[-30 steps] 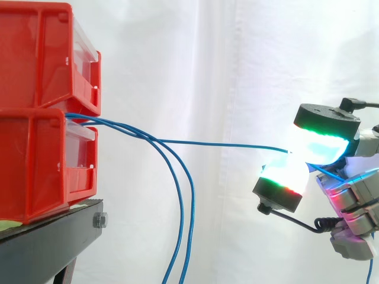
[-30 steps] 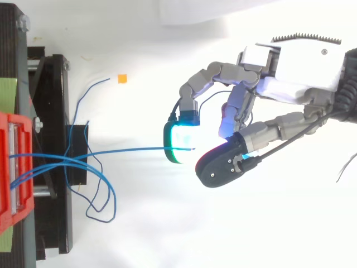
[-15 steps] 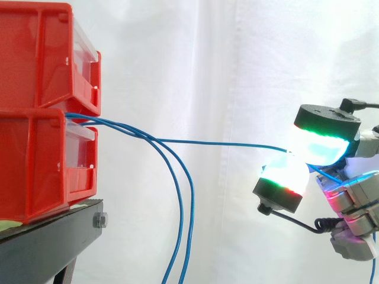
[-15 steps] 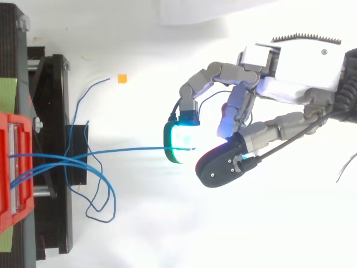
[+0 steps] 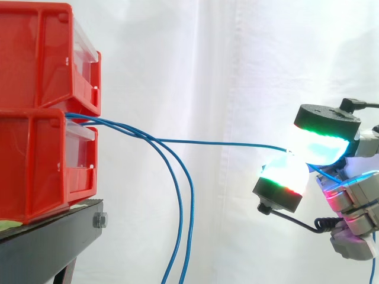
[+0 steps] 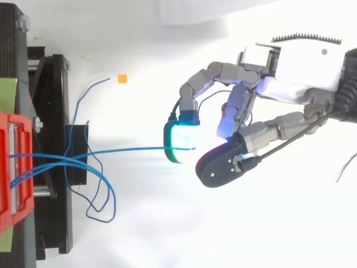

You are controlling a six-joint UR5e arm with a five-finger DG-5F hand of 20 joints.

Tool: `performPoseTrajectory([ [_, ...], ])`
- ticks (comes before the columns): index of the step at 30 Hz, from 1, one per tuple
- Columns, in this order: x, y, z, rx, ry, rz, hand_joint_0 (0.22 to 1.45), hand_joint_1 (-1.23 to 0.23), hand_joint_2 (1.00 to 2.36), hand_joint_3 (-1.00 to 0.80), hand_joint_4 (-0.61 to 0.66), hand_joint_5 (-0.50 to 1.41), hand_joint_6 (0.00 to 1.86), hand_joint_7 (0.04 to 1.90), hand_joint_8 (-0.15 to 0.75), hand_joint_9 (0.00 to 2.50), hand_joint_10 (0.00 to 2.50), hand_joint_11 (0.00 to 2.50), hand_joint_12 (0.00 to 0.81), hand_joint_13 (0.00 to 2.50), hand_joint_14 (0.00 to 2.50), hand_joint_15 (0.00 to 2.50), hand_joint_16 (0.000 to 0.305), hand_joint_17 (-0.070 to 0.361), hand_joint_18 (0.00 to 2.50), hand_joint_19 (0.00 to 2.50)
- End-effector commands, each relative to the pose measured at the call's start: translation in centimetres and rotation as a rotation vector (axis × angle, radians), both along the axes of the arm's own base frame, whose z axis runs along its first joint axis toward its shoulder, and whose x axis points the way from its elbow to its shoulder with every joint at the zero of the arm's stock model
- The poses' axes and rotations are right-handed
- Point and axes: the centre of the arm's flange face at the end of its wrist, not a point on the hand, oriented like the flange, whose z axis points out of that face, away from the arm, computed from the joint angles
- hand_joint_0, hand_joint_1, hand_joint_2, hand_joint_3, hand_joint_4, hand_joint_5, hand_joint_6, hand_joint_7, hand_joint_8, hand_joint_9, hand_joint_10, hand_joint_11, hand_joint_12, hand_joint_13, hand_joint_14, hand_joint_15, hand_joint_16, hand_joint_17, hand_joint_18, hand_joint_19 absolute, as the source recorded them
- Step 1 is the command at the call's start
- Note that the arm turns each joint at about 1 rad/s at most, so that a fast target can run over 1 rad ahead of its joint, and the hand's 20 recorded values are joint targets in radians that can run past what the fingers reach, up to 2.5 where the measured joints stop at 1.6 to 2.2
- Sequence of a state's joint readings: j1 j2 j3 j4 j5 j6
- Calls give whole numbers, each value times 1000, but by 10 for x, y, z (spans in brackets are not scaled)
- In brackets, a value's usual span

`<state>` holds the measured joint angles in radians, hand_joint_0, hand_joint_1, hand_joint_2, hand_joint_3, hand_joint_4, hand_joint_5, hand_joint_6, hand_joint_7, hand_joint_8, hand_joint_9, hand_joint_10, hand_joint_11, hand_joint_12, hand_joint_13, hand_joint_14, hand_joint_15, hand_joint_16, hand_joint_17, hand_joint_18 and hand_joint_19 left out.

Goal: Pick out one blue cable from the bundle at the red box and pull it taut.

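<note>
Two stacked red boxes [image 5: 41,112] sit on a black stand at the left. A bundle of blue cables [image 5: 121,128] comes out between them. One blue cable [image 5: 225,144] runs almost level to the right, nearly straight, into my hand [image 6: 290,78]. The glowing pads [image 5: 284,174] of my thumb and a finger pinch it partway along. In the top view the same cable [image 6: 128,149] stretches from the red box [image 6: 14,167] to the pinching pads [image 6: 179,142]. The other blue cables [image 5: 183,225] hang down in a slack curve.
The black stand [image 5: 47,242] carries the boxes at lower left. Loose loops of blue cable [image 6: 100,195] lie at the right of the stand in the top view, with a small orange tag [image 6: 121,78] on the white floor. A white curtain hangs behind.
</note>
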<state>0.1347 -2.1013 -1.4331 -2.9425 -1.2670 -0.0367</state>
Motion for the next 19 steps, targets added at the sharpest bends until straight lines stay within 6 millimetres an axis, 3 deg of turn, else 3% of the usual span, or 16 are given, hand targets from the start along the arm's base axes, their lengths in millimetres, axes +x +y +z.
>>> performPoseTrajectory([
  [1,0,0,0,0,0,0,735,-790,1006,-417,-99,-150,952,1046,261,1390,0,1640,307,1418,14,1500,52,117,1037,896],
  [19,0,0,0,0,0,0,732,-789,1007,-416,-102,-150,952,1043,255,1380,3,1625,308,1410,16,1480,52,117,1032,907],
])
